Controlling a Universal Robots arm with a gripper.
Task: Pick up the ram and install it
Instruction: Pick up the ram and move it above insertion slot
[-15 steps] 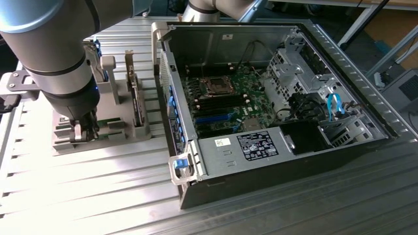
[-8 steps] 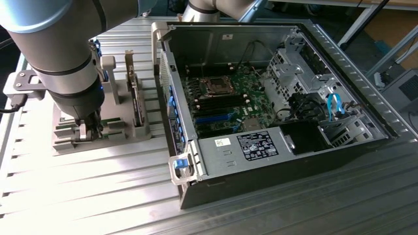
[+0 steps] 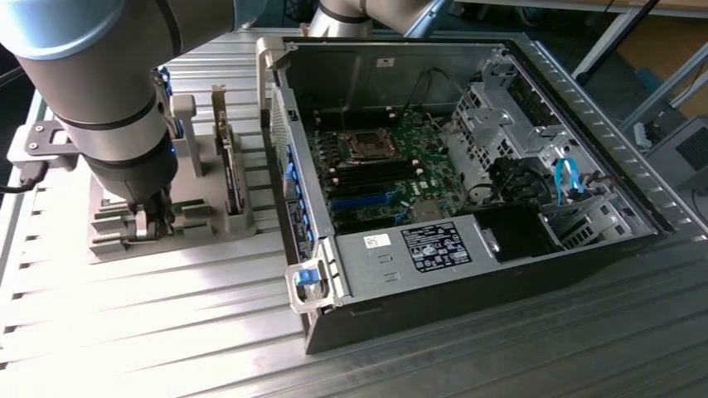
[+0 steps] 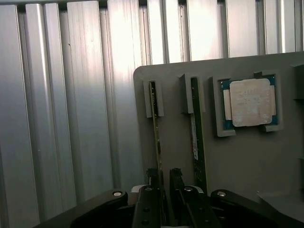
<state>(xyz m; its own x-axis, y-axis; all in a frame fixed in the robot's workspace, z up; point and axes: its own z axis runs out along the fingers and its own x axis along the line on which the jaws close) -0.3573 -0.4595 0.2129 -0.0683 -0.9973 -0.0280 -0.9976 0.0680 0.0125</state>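
Gripper [image 4: 164, 180] over the holder [image 4: 237, 161]
The ram [image 4: 156, 128] stands between its fingers; second ram [image 4: 195, 128] just beside, processor [image 4: 249, 102] beyond; computer case [image 3: 443, 319] well apart.

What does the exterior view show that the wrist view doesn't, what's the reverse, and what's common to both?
Exterior view: the arm and the open computer case with its motherboard.
Wrist view: the processor chip in its recess, and two sticks seen edge-on. The ram runs between the fingers of the open gripper, with a second stick beside it.
Both: the gripper, the grey holder and the ribbed metal table.
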